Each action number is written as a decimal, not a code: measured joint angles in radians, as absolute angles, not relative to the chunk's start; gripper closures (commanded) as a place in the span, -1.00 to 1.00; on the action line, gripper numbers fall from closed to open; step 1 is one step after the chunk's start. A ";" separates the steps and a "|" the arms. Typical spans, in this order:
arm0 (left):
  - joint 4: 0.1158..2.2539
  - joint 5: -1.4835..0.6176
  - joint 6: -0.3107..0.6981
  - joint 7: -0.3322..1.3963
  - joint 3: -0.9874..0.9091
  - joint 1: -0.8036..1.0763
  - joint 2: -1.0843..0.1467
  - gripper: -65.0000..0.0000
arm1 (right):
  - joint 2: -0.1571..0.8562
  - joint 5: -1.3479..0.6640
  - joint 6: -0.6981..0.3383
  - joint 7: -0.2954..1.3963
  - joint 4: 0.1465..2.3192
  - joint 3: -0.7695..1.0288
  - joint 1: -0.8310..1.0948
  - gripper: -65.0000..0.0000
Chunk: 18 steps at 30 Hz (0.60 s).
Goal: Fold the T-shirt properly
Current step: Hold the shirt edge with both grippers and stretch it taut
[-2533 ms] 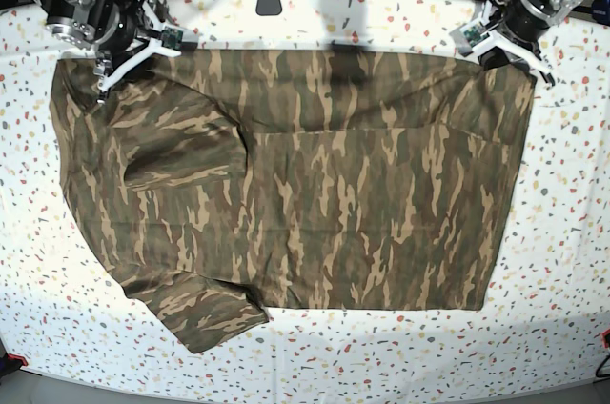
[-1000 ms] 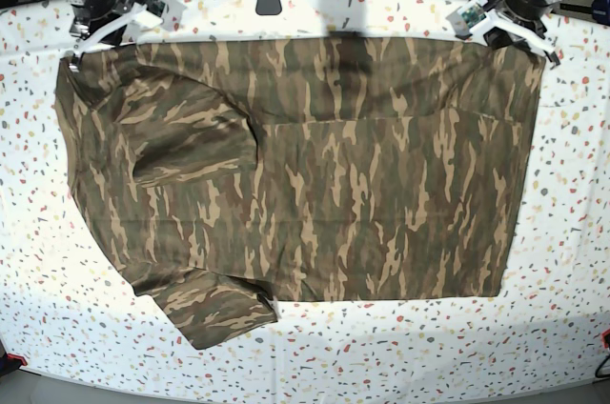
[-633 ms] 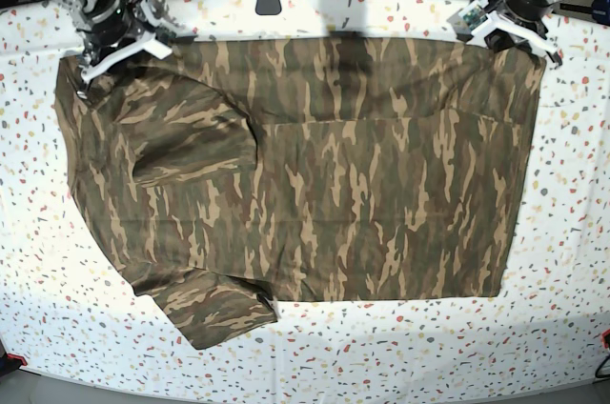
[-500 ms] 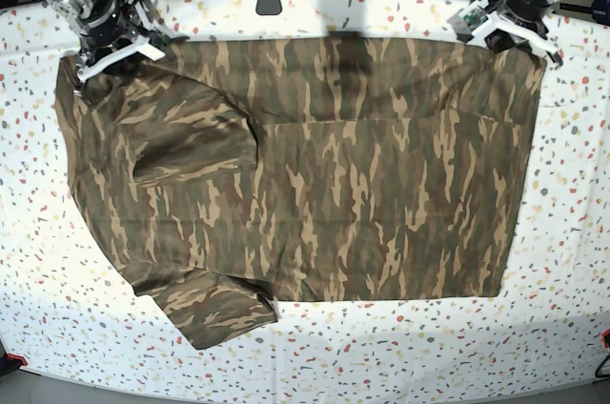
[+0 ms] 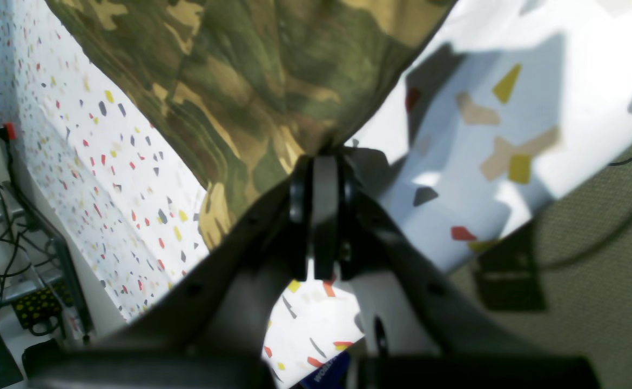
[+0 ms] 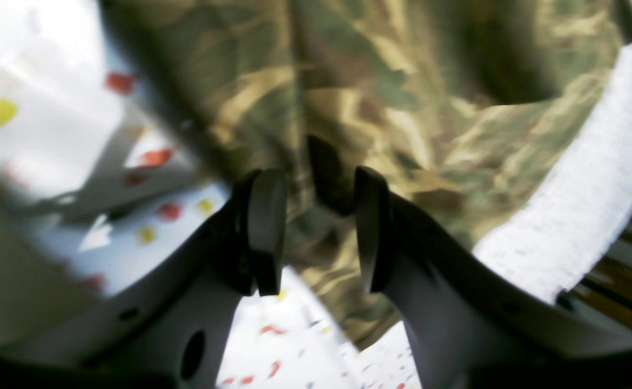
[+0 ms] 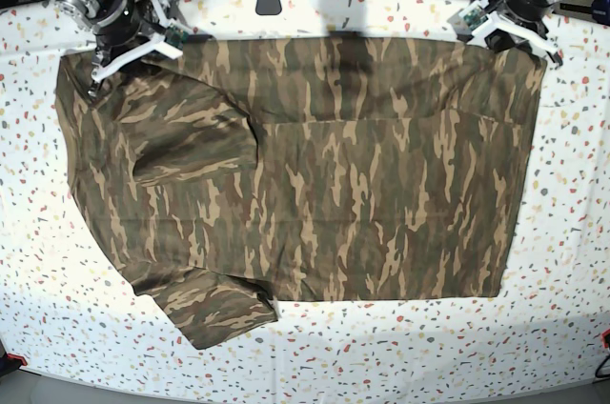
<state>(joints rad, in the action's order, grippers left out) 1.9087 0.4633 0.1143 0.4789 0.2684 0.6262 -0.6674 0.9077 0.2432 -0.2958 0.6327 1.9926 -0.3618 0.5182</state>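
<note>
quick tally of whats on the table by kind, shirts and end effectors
T-shirt: 1
end effectors: 2, the left end effector shut on the T-shirt's corner, the right end effector open over the cloth
total: 3

Base view: overhead, looking straight down on the whole table from far off. Left wrist view: rides behind the fingers, facing along them, very close, shirt corner at their tips. Right wrist view: same mounting, close, blurred, shirt beyond its fingers. All views share the shirt's far edge.
</note>
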 measured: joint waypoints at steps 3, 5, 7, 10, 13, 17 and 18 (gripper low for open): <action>1.909 0.463 0.114 0.479 0.268 0.626 -0.667 1.00 | 0.908 0.224 -0.319 0.633 1.982 -0.362 0.521 0.33; 1.909 0.463 0.114 0.479 0.268 0.626 -0.667 1.00 | 0.908 0.225 -0.319 0.633 1.969 -0.362 0.518 0.33; 1.909 0.463 0.114 0.479 0.268 0.626 -0.667 1.00 | 0.908 0.228 -0.319 0.633 1.952 -0.362 0.518 0.33; 1.909 0.463 0.114 0.479 0.268 0.626 -0.667 1.00 | 0.908 0.231 -0.319 0.633 1.924 -0.362 0.519 0.33; 1.909 0.463 0.114 0.479 0.268 0.626 -0.667 1.00 | 0.908 0.244 -0.318 0.628 1.909 -0.362 0.518 0.34; 1.909 0.464 0.114 0.478 0.268 0.626 -0.667 1.00 | 0.908 0.276 -0.315 0.600 1.895 -0.362 0.518 0.56; 1.909 0.464 0.114 0.478 0.268 0.626 -0.667 1.00 | 0.906 0.290 -0.300 0.599 1.892 -0.362 0.518 0.56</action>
<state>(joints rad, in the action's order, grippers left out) 1.9087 0.4637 0.1143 0.4782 0.2684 0.6262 -0.6674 0.9058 0.2905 -0.2996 0.5987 1.8919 -0.3622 0.5182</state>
